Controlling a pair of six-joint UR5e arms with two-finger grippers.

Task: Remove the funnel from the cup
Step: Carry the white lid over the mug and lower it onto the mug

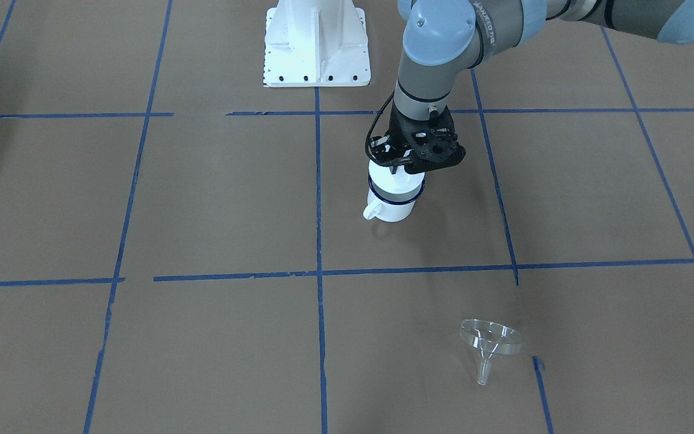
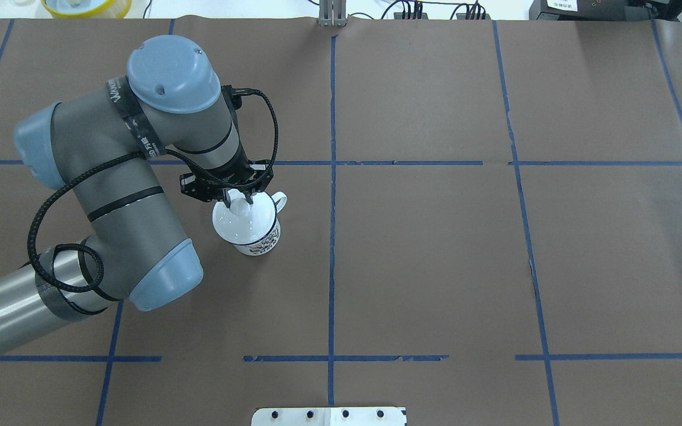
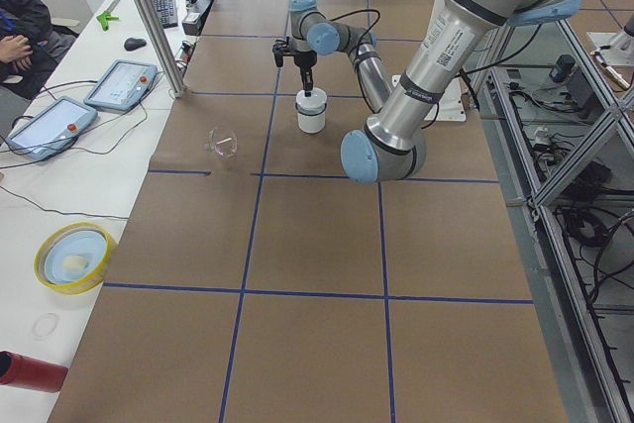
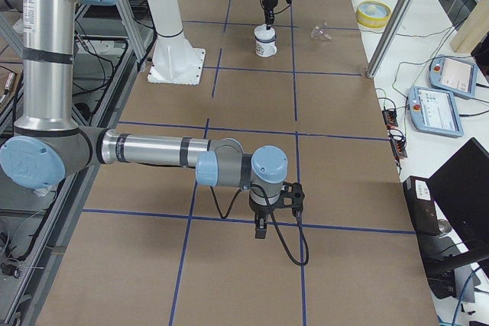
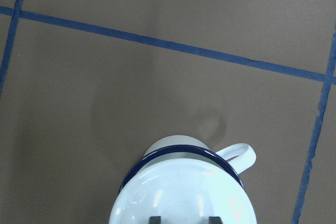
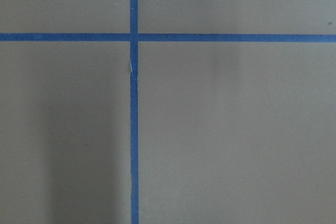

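The cup (image 1: pixel 390 205) is a white mug with a dark blue rim, and it stands upright left of the table's middle in the overhead view (image 2: pixel 256 234). A white round lid (image 2: pixel 234 222) with a knob is held just above it. My left gripper (image 2: pixel 238 200) hangs straight over the cup, and its fingers close around the lid's knob. The left wrist view shows the lid (image 5: pixel 184 198), the blue rim and the cup's handle (image 5: pixel 242 153). The clear funnel (image 1: pixel 490 341) lies on its side on the table, well apart from the cup. My right gripper (image 4: pixel 260 228) hovers low over bare paper far away, and it is open.
The robot's white base (image 1: pixel 317 48) stands at the table's edge. A yellow bowl (image 3: pixel 71 257), a red can (image 3: pixel 25 371) and control tablets (image 3: pixel 121 83) lie on the side bench beyond the brown paper. Blue tape lines cross the paper.
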